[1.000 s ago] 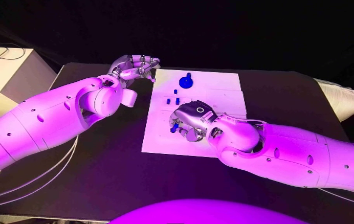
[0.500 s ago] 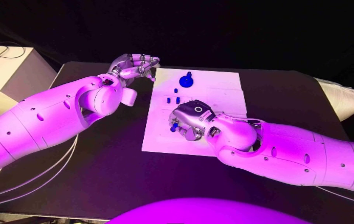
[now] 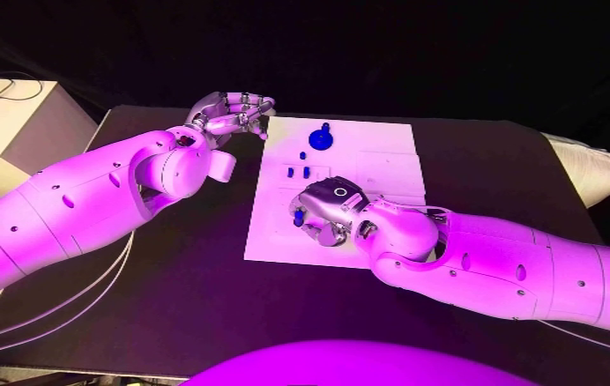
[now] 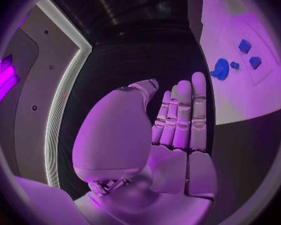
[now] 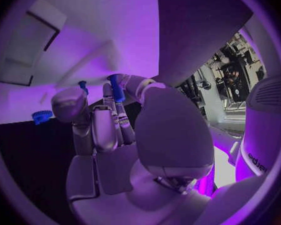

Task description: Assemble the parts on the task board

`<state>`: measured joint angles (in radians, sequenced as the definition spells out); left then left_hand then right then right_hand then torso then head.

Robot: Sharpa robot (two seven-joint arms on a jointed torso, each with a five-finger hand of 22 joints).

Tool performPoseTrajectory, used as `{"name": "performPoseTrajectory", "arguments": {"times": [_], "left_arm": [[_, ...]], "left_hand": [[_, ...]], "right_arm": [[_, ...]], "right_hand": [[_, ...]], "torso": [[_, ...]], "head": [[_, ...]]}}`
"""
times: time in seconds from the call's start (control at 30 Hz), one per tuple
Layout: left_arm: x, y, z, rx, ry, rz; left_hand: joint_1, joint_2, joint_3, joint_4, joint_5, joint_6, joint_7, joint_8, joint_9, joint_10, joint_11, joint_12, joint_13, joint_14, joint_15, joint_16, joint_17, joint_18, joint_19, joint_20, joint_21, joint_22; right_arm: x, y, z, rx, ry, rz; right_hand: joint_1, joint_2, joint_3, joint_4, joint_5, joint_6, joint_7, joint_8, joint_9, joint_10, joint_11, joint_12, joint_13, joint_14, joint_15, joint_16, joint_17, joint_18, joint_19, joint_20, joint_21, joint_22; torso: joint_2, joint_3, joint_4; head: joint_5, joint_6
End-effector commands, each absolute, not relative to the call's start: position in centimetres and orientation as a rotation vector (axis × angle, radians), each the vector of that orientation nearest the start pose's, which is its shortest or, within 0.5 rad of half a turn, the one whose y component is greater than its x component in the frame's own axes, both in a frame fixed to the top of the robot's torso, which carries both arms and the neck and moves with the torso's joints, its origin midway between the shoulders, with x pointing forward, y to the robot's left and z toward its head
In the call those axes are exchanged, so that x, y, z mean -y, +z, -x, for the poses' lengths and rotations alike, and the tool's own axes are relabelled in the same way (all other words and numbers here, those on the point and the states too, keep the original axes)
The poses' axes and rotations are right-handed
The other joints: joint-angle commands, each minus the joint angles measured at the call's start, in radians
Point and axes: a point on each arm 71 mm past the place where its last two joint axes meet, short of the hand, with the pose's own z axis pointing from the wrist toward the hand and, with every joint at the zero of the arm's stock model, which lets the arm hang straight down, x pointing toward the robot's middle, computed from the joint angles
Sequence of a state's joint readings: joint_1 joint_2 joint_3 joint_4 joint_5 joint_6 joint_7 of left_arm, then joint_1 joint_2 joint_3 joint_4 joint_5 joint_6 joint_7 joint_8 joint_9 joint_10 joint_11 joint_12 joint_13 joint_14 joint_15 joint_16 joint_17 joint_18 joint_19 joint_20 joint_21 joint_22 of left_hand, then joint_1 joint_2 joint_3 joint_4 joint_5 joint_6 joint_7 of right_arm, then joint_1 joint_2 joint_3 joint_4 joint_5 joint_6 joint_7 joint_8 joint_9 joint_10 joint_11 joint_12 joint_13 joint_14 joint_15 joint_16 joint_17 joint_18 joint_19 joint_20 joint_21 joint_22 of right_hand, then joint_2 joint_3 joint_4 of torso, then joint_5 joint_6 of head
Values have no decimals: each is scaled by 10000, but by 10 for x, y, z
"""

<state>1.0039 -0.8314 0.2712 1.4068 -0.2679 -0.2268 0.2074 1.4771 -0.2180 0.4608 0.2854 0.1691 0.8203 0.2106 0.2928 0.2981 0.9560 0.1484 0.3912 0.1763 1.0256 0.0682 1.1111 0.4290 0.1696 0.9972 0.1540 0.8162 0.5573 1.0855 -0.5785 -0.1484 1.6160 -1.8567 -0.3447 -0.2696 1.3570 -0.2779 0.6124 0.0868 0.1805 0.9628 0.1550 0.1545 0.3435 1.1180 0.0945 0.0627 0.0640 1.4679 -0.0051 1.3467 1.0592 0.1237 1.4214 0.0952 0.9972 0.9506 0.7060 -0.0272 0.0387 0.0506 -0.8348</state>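
The black table (image 3: 152, 315) carries the white board (image 3: 382, 170), and the right hand (image 3: 324, 214) sits over the board's near left part, its fingers (image 5: 106, 120) curled in and opening around a small blue peg (image 5: 117, 90) at their tips. The left hand (image 3: 233, 113) hovers just off the board's far left corner, holding nothing, its fingers (image 4: 184, 110) straight and pressed side by side. On the board's far part stands a round blue gear (image 3: 322, 138), with small blue blocks (image 3: 298, 173) nearer, between the gear and the right hand.
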Motion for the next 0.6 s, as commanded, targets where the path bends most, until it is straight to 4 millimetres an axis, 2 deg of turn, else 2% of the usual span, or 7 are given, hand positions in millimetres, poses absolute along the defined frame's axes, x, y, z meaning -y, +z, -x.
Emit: {"name": "performPoseTrajectory", "arguments": {"times": [0.03,0.2,0.27,0.33,0.43,0.5,0.6], "left_arm": [[-242,-180,-511,-14570,-14702,10626],[-242,-180,-511,-14570,-14694,10633],[-242,-180,-511,-14571,-14693,10635],[-242,-180,-511,-14573,-14694,10636],[-242,-180,-511,-14577,-14693,10638],[-242,-180,-511,-14580,-14690,10641],[-242,-180,-511,-14581,-14686,10644]], "left_hand": [[52,47,-76,6,20,-66,114,27,-3,-65,-10,28,10,-51,10,-50,-2,148,-12,56,-60,-9],[52,47,-76,6,20,-66,114,27,-3,-65,-10,28,10,-51,10,-50,-2,148,-12,56,-60,-9],[52,47,-76,6,20,-66,114,27,-3,-65,-10,28,10,-51,10,-50,-2,148,-12,56,-60,-9],[52,47,-76,6,20,-66,114,27,-3,-65,-10,28,10,-51,10,-50,-2,148,-12,56,-60,-9],[52,47,-76,6,20,-66,114,27,-3,-65,-10,28,10,-51,10,-50,-2,148,-12,56,-60,-9],[52,47,-76,6,20,-66,114,27,-3,-65,-10,28,10,-51,10,-50,-2,148,-12,56,-60,-9],[52,47,-76,6,20,-66,114,27,-3,-65,-10,28,10,-51,10,-50,-2,148,-12,56,-60,-9]], "right_arm": [[46,-248,-399,-16225,7327,5900],[48,-249,-400,-16204,7219,5838],[49,-249,-401,-16155,7204,5778],[49,-248,-401,-16098,7205,5715],[51,-247,-401,-15948,7230,5558],[52,-246,-401,-15814,7251,5423],[54,-245,-401,-15666,7266,5272]], "right_hand": [[66,-44,-147,-8,-14,-102,11,-74,-40,-229,27,-26,-7,49,90,-75,-81,25,-77,5,-125,-117],[267,82,-756,-36,-1,-268,39,-252,-157,-859,94,-2,-11,-7,121,-199,-323,73,-151,58,-483,-433],[583,292,-1568,18,14,-433,78,-432,-293,-1370,168,31,-5,-44,198,-266,-463,116,-192,95,-725,-634],[799,415,-2046,115,11,-460,75,-504,-373,-1538,193,35,-4,-62,224,-289,-524,127,-192,118,-812,-696],[1266,564,-2960,462,-4,-636,122,-701,-569,-1909,265,37,-3,-123,276,-387,-731,169,-237,166,-1115,-955],[1726,562,-3577,970,2,-827,46,-848,-754,-2183,314,34,-5,-137,317,-411,-809,178,-215,197,-1223,-1026],[2057,503,-3851,1392,17,-919,32,-863,-859,-2339,344,46,0,-147,338,-424,-860,180,-196,217,-1267,-1049]], "torso": [[-6,6,-4],[-9,10,-5],[-9,9,-1],[-7,9,6],[-5,9,8],[0,9,5],[0,7,2]], "head": [[-1,3],[-6,11],[-13,18],[-24,24],[-24,35],[-32,51],[-42,73]]}}
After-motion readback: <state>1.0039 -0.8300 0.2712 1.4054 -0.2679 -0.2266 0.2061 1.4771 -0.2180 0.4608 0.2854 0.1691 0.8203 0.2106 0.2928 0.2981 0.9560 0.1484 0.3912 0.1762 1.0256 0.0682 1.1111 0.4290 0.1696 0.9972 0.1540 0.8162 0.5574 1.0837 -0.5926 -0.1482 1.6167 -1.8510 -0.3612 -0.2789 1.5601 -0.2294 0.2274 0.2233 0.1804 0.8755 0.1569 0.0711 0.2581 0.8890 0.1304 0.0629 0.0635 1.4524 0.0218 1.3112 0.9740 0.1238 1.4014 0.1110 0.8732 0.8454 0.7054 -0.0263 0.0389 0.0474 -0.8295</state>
